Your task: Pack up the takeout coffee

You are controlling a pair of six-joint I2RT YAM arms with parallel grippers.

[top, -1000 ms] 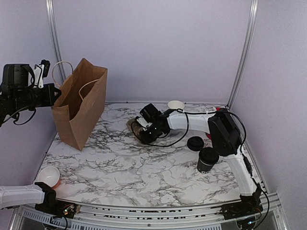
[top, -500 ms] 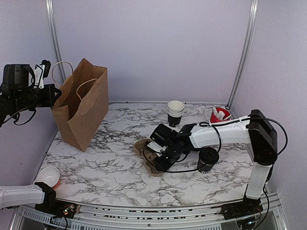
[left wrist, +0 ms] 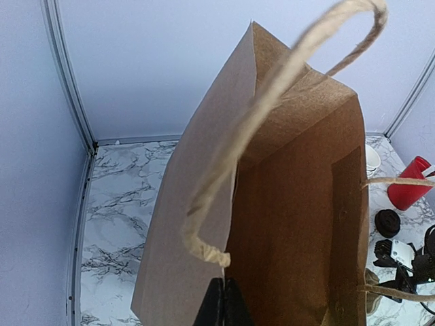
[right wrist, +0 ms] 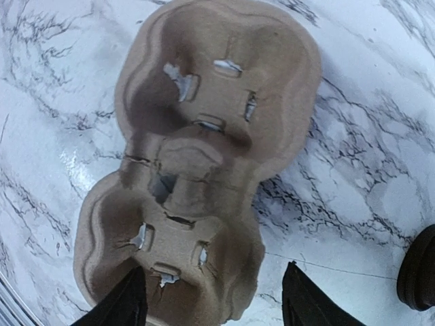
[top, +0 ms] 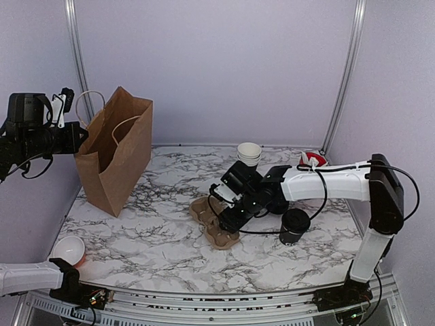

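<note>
The takeout coffee [top: 293, 226], a small black cup with a black lid, stands on the marble at the right. Left of it lies a brown pulp cup carrier [top: 212, 221], seen from above in the right wrist view [right wrist: 197, 156]. My right gripper [top: 224, 214] hovers over the carrier's near end, open [right wrist: 214, 305], one finger above the pulp and the other above the marble, holding nothing. A brown paper bag [top: 114, 153] stands open at the back left. My left gripper [top: 80, 134] is shut on the bag's rim [left wrist: 224, 307].
A stack of lidless black cups [top: 249, 154] and a red cup [top: 311, 161] stand at the back right. A loose black lid [left wrist: 388, 223] lies near them. Another red cup with a white inside [top: 68, 250] sits at the front left corner.
My right gripper brought the carrier from the back middle toward the front, set it on the marble and opened. The left arm and the bag have stayed put.
</note>
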